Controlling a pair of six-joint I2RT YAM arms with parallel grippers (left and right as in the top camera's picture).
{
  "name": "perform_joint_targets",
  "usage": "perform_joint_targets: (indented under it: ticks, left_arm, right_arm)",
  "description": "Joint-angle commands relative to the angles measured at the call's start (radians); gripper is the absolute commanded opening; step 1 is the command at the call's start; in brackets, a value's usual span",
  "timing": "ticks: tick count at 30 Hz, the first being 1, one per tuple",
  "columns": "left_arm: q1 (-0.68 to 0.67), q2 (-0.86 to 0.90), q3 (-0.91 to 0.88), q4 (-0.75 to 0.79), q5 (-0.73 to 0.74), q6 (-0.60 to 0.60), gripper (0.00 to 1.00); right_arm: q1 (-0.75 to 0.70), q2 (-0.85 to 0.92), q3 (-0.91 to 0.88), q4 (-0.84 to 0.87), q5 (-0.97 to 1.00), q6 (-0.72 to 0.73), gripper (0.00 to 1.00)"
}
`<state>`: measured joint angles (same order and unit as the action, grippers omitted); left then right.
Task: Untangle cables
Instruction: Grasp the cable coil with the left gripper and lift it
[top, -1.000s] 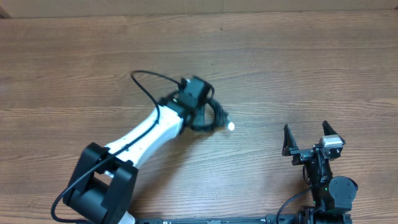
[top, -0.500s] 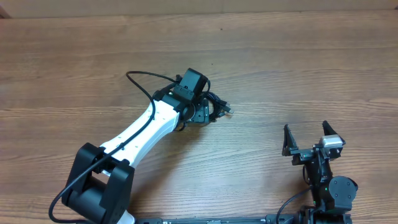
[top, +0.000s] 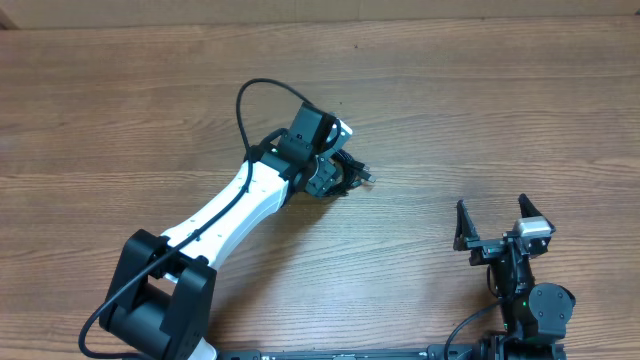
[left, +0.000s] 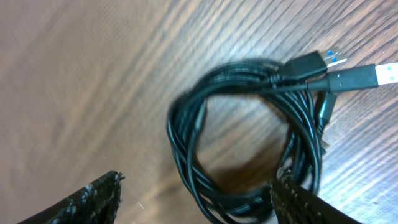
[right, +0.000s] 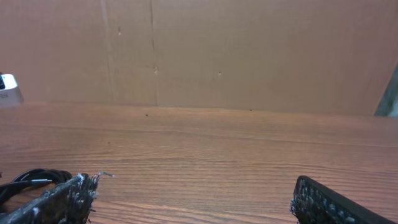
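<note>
The cables (left: 180, 140) lie on the wooden table as one coiled bundle of thin black cords, with a dark plug (left: 357, 76) and a blue-tipped plug pointing out at the upper right. My left gripper (left: 198, 180) hangs just over the coil, open. Its right finger (left: 305, 202) overlaps the coil's edge and its left finger stands off on bare wood. From overhead the cables (top: 354, 173) poke out to the right of the left gripper (top: 335, 172). My right gripper (top: 492, 205) sits far off at the front right, open and holding nothing, as the right wrist view (right: 193, 183) confirms.
The left arm's own thick black wire (top: 262, 95) loops up behind its wrist. A brown board wall (right: 249, 56) closes the table's far side. Bare wood (top: 420, 260) lies between the two arms.
The left gripper went from shut to open and let the bundle down on the table. Its wrist shifted away from me and turned, and the arm's wire loop swung to the right.
</note>
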<state>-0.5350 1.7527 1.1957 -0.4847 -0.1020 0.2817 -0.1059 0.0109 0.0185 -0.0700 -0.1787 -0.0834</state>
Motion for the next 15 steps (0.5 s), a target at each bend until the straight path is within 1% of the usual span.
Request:
perform_joint_targets:
  ticks: [1, 2, 4, 10, 15]
  left_arm:
    - [-0.001, 0.002, 0.011, 0.05, -0.009, 0.22, 0.77]
    - [-0.001, 0.005, 0.011, 0.067, -0.009, 0.227, 0.77]
    - [0.001, 0.02, 0.011, 0.117, -0.009, 0.236, 0.72]
    - [0.016, 0.086, 0.011, 0.189, 0.026, 0.243, 0.7]
    - [0.019, 0.159, 0.011, 0.241, 0.027, 0.312, 0.66]
  right_arm:
    - [-0.006, -0.008, -0.011, 0.005, -0.002, -0.007, 1.0]
    - [-0.006, -0.008, -0.011, 0.005, -0.002, -0.007, 1.0]
    - [-0.006, -0.008, -0.011, 0.005, -0.002, -0.007, 1.0]
    - [-0.006, -0.008, -0.011, 0.005, -0.002, -0.007, 1.0]
    - [-0.006, -0.008, -0.011, 0.005, -0.002, -0.007, 1.0]
